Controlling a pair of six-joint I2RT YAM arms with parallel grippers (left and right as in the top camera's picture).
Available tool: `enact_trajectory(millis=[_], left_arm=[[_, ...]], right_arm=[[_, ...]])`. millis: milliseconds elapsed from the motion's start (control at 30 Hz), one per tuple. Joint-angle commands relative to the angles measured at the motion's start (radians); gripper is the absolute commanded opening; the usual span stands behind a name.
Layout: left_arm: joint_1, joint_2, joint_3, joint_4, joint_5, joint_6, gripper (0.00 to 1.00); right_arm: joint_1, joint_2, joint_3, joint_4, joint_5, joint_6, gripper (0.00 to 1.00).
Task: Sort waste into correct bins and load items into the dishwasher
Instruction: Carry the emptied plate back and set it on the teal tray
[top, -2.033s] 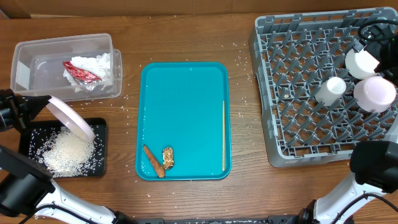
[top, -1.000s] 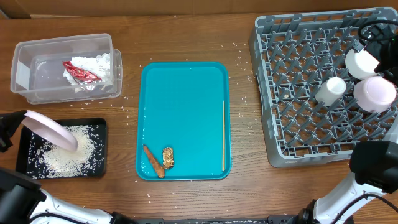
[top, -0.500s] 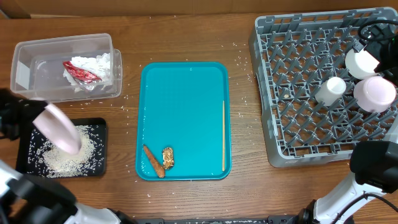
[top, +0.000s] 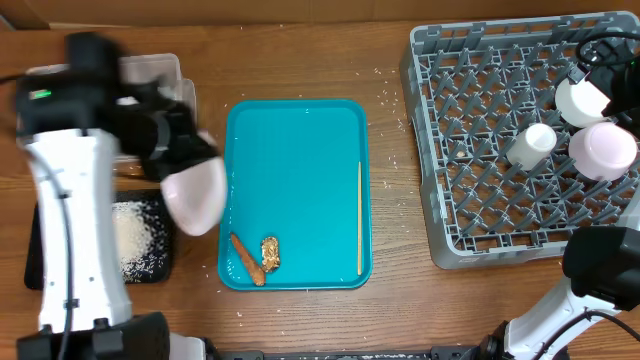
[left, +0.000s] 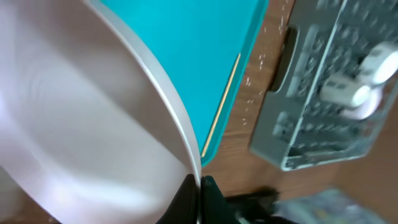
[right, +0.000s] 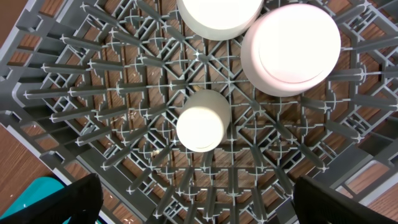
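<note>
The left end effector (left: 200, 186) pinches the thin rim of the smooth, pinkish-white round plate (top: 195, 197), which is tilted over the left edge of the glossy teal tray (top: 300, 150); an orange carrot-like stick (top: 246, 258) and a lumpy brown chunk (top: 270, 252) lie side by side in that tray; grainy white rice (top: 130, 238) is heaped in the shallow black tray (top: 158, 265); the right end effector (right: 199, 202) hangs spread wide above the grey grid rack (top: 470, 200), which holds a cylindrical cup (right: 200, 127), a domed bowl (right: 290, 50) and a second bowl (right: 219, 15).
</note>
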Motion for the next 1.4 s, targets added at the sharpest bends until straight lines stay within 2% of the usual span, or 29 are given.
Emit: enact_trajectory(millis=[0,200,333,733,1000,1033,1067,1100,1167,1200,1233,1367], left_arm=[[-0.178,-0.01,0.004,0.063,-0.237,-0.164,0.04],[-0.431,0.043,0.004,0.221,-0.566,-0.189,0.04],[-0.55,0.145,0.004,0.336,-0.676,-0.188,0.04],[-0.648,0.508,0.004,0.468,-0.672,-0.187,0.04],[-0.678,0.599,0.004,0.463,-0.666,-0.183,0.06],[-0.683,0.599,0.005,0.463,-0.666,-0.183,0.09],[-0.687,0.599,0.009,0.461,-0.666,-0.183,0.17],[-0.69,0.598,0.014,0.453,-0.666,-0.179,0.28],[-0.694,0.598,0.033,0.425,-0.666,-0.18,0.4],[-0.694,0.598,0.049,0.404,-0.666,-0.18,0.52],[-0.694,0.598,0.074,0.375,-0.667,-0.18,0.57],[-0.685,0.598,0.215,0.244,-0.685,-0.181,0.58]], right_arm=[[0.001,-0.045,0.031,0.003,-0.006,0.008,1.0],[0.001,-0.045,0.031,0.003,-0.006,0.008,1.0],[0.001,-0.045,0.031,0.003,-0.006,0.008,1.0],[0.001,-0.045,0.031,0.003,-0.006,0.008,1.0],[0.001,-0.045,0.031,0.003,-0.006,0.008,1.0],[0.001,-0.045,0.031,0.003,-0.006,0.008,1.0],[0.001,-0.045,0.031,0.003,-0.006,0.008,1.0],[0.001,-0.045,0.031,0.003,-0.006,0.008,1.0],[0.001,-0.045,0.031,0.003,-0.006,0.008,1.0],[0.001,-0.045,0.031,0.003,-0.006,0.008,1.0],[0.001,-0.045,0.031,0.003,-0.006,0.008,1.0],[0.001,-0.045,0.031,0.003,-0.006,0.008,1.0]])
